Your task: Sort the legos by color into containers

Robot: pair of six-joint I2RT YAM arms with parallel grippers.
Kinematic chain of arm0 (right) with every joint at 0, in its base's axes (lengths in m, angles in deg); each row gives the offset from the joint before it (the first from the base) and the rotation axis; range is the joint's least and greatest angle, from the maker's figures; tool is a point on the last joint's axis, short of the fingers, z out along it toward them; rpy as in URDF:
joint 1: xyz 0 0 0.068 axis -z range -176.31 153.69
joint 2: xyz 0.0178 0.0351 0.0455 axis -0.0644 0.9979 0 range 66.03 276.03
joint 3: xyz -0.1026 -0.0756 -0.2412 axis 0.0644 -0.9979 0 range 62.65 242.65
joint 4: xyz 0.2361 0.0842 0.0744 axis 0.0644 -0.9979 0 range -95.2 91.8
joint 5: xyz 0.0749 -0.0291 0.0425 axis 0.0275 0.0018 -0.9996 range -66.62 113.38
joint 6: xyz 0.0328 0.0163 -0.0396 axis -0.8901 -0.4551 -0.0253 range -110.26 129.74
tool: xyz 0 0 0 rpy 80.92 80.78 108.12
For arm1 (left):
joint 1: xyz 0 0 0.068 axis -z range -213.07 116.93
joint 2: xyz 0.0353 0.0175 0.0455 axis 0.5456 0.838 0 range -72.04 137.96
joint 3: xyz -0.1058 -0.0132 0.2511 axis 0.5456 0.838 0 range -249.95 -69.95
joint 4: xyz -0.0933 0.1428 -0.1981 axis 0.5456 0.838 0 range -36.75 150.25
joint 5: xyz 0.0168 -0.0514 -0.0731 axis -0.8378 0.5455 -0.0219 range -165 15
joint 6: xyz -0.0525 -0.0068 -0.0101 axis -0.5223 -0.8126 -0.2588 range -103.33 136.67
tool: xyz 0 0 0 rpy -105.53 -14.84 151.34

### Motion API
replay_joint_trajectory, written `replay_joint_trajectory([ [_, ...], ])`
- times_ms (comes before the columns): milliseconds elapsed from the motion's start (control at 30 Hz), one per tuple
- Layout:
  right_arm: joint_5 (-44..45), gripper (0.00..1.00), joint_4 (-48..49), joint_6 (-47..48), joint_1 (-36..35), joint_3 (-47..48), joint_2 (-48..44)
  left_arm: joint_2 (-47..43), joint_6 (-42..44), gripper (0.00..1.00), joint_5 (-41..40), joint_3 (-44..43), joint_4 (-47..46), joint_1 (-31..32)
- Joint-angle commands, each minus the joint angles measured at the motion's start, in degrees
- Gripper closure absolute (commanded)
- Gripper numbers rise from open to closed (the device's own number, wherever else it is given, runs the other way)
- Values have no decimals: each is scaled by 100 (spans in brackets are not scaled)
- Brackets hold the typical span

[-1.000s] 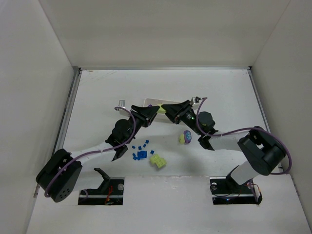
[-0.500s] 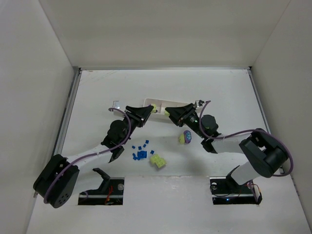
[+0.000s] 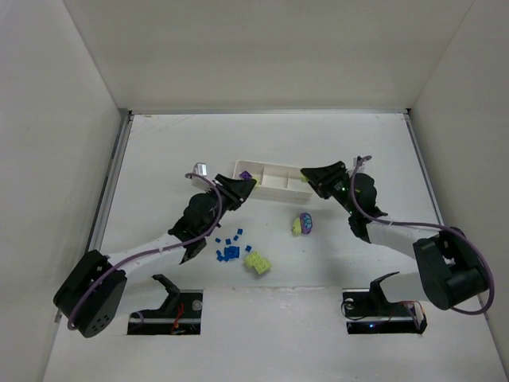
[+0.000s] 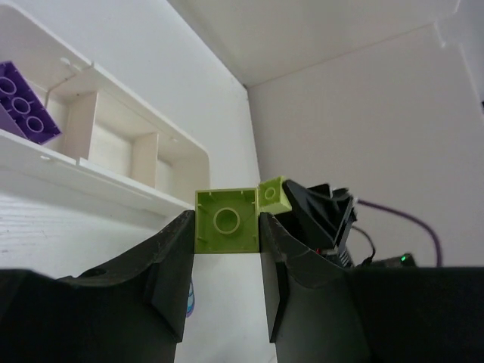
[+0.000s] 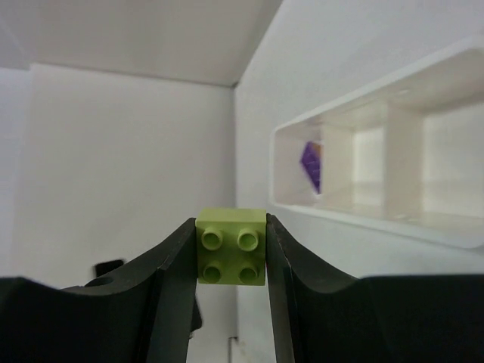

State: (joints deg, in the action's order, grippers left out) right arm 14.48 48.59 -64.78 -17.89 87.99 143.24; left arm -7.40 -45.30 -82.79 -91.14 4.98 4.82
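Note:
My left gripper [image 3: 245,188] is shut on a yellow-green lego [image 4: 227,221], hollow underside toward its camera, just near of the tray's left end. My right gripper [image 3: 307,175] is shut on a second yellow-green lego [image 5: 231,246], studs facing its camera, at the tray's right end. The white three-compartment tray [image 3: 274,189] lies between them, a purple lego [image 3: 246,175] in its left compartment. Several tiny blue legos [image 3: 229,249] and a few yellow-green legos [image 3: 257,262] lie on the table near the arms. In the left wrist view the right gripper's brick [image 4: 274,194] shows just beyond mine.
A rounded purple and yellow-green piece [image 3: 302,224] sits on the table to the right of the loose bricks. A small grey object [image 3: 199,169] lies left of the tray. White walls close in the table on three sides.
The two grippers, together over the tray a second ago, have drawn apart, each with a yellow-green brick. The right arm swung right, the left eased back, and the tray now shows.

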Motion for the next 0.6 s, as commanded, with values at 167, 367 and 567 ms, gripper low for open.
replay_joint_trajectory([
  [167, 1733, 76, -3297, 2976, -403, 1604, -58, 593, 1425, 88, -451, -1027, 564, 715],
  [367, 2042, 74, -3483, 3365, -527, 2097, 495, 945, 1451, 88, -364, -1282, 564, 715],
  [567, 2086, 66, -3369, 3374, -527, 2203, 804, 1296, 1504, 87, -276, -1554, 564, 698],
])
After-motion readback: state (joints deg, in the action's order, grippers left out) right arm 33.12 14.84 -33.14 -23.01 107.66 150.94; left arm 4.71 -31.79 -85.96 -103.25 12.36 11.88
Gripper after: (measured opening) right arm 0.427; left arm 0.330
